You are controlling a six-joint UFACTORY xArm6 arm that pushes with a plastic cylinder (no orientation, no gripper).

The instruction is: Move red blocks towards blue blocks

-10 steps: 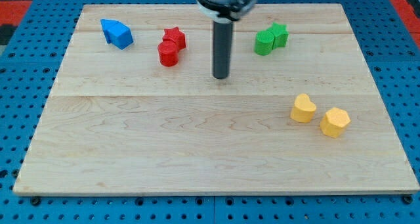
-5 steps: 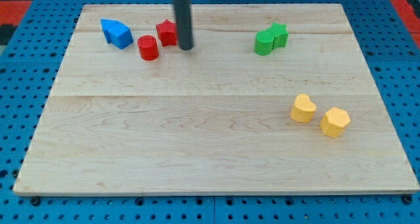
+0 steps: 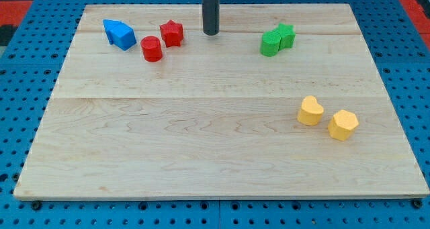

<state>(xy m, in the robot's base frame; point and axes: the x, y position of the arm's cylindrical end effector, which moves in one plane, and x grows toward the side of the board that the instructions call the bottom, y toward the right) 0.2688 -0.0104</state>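
A red cylinder (image 3: 152, 48) and a red star block (image 3: 172, 33) sit near the view's top left of the wooden board (image 3: 201, 135), slightly apart from each other. The blue blocks (image 3: 119, 34) lie just to their left, seemingly two pressed together; the cylinder is a small gap from them. My tip (image 3: 211, 32) stands to the right of the red star, with clear space between them, touching no block.
Two green blocks (image 3: 277, 39) sit together at the view's top right. A yellow heart block (image 3: 310, 111) and a yellow hexagon block (image 3: 343, 124) lie at the right, lower down. Blue pegboard surrounds the board.
The red blocks have shifted left towards the blue blocks, the cylinder most. My tip swept left against the star, then drew back to the right and towards the view's top, away from it.
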